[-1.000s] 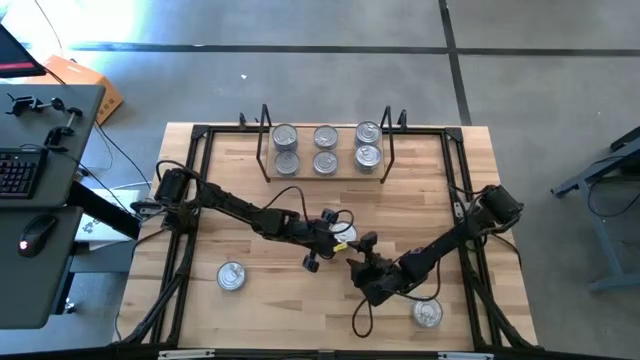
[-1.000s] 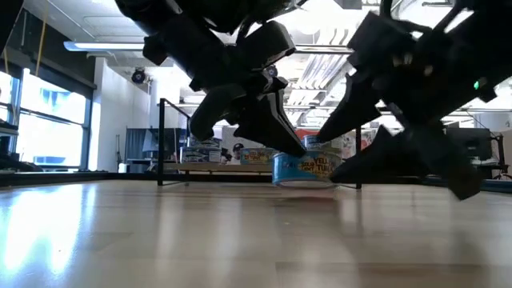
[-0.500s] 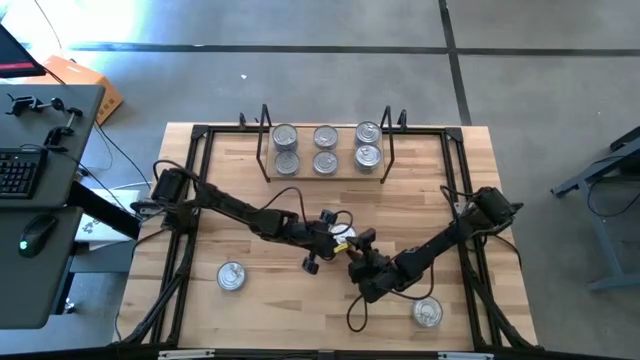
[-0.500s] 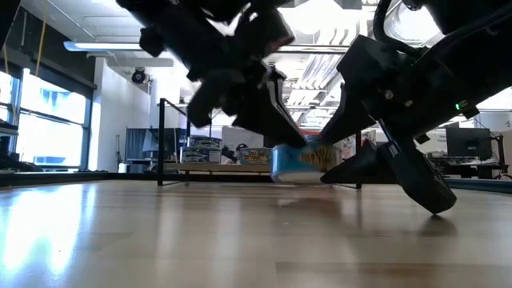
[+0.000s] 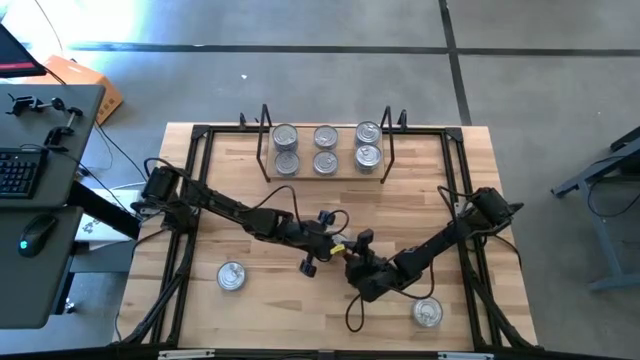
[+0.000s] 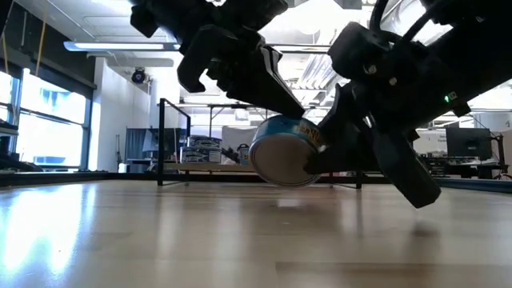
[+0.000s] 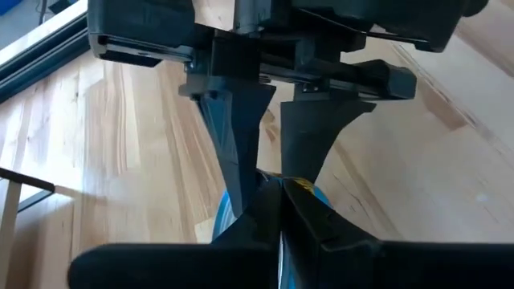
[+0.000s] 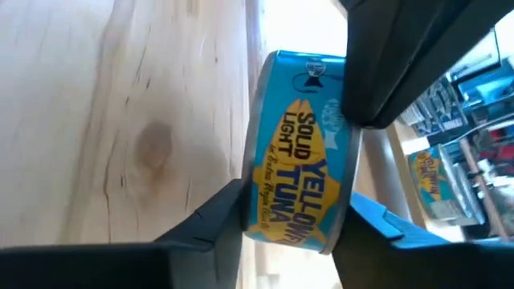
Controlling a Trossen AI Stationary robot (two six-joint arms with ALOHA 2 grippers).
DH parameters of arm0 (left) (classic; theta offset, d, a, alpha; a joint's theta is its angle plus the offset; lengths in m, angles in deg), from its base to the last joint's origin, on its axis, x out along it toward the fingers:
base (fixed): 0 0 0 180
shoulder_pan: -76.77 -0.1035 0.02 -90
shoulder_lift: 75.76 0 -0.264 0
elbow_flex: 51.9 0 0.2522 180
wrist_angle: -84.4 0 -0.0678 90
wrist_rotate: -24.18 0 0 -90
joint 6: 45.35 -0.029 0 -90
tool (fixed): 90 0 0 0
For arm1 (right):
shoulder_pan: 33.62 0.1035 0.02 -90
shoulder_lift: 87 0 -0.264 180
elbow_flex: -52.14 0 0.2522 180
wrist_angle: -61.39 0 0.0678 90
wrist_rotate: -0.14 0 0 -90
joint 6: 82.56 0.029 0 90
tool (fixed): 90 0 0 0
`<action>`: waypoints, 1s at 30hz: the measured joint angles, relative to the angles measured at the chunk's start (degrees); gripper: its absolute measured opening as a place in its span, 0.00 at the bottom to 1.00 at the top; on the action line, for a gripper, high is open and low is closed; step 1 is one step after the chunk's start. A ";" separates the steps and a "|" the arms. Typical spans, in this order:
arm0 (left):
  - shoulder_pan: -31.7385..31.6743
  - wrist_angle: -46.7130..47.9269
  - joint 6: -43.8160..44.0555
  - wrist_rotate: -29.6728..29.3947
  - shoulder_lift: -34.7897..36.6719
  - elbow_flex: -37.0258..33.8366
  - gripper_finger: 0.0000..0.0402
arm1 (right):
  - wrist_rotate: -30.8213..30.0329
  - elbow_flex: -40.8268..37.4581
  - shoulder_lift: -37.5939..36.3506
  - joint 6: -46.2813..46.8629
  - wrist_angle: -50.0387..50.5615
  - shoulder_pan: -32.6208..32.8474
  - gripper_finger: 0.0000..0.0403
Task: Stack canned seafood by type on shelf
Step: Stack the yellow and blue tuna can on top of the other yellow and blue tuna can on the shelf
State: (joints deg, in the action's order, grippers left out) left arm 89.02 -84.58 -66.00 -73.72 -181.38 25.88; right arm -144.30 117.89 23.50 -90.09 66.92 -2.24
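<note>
Since the earlier frames, the blue tuna can (image 6: 282, 150) has come up off the surface (image 5: 260, 300) and tipped, so that in the low view a flat round end now faces the camera instead of its label. The right hand (image 5: 352, 262) has narrowed around it, and the left hand (image 5: 322, 243) has drawn slightly back toward its own side.

At the far edge of the surface the shelf (image 5: 325, 172) already carries six silver-topped cans in three pairs. Two more cans lie loose near the front: one on the left (image 5: 231, 275), one on the right (image 5: 428, 313).

Both arms meet mid-surface. In the right wrist view the can (image 8: 301, 172) sits between that hand's two fingers (image 8: 205, 229), which press its flat ends, so the right hand is gripping the tuna can. The left hand's fingers are fully closed on each other; their tips lie against or just beside the can, though contact is hard to confirm.

What the coming move turns on: the can's axis runs roughly level, from finger to finger, not upright. The shelf lies well beyond the right hand, toward the far edge. The can must probably be turned lid-up before it can stack.
</note>
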 joint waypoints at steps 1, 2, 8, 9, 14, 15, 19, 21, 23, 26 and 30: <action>0.01 0.08 0.04 0.06 0.03 0.01 0.00 | 0.03 0.00 0.00 0.82 -0.45 0.00 0.34; 0.03 0.21 0.15 0.04 0.04 0.04 0.00 | 0.15 -0.04 0.00 2.14 -0.97 0.00 0.31; 0.34 4.37 1.07 -3.19 2.58 0.21 0.00 | -0.02 0.09 -0.02 13.77 -3.04 0.02 0.30; 0.65 6.36 1.30 -5.45 3.64 0.23 0.00 | -0.17 0.12 -0.02 15.40 -3.27 0.06 0.30; 2.82 25.31 9.20 -20.53 10.72 -0.81 0.00 | -1.63 1.99 -0.08 21.83 -1.25 1.08 0.30; 3.38 28.87 12.46 -22.93 12.51 -2.03 0.00 | -2.32 3.13 -0.13 21.91 0.13 1.06 0.30; 6.96 33.68 27.22 -28.15 19.12 -10.71 0.00 | -6.12 10.53 -1.30 19.58 11.67 -0.61 0.30; 9.06 29.86 32.71 -29.39 21.86 -16.14 0.00 | -6.67 15.70 -2.34 18.95 21.25 -2.49 0.30; 11.46 22.35 35.92 -31.26 23.96 -21.24 0.00 | -6.57 21.40 -2.86 17.21 31.70 -5.44 0.30; 14.73 9.91 35.98 -34.21 25.17 -27.84 0.00 | -3.54 29.94 -2.89 12.70 44.65 -11.30 0.30; 17.55 -2.66 29.03 -36.85 25.34 -31.52 0.00 | 3.78 35.90 -2.99 3.10 47.05 -21.05 0.30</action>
State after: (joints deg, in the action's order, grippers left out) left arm 106.57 -87.24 -36.97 -110.57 -156.03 -5.65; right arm -140.51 153.79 20.51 -87.00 113.97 -23.29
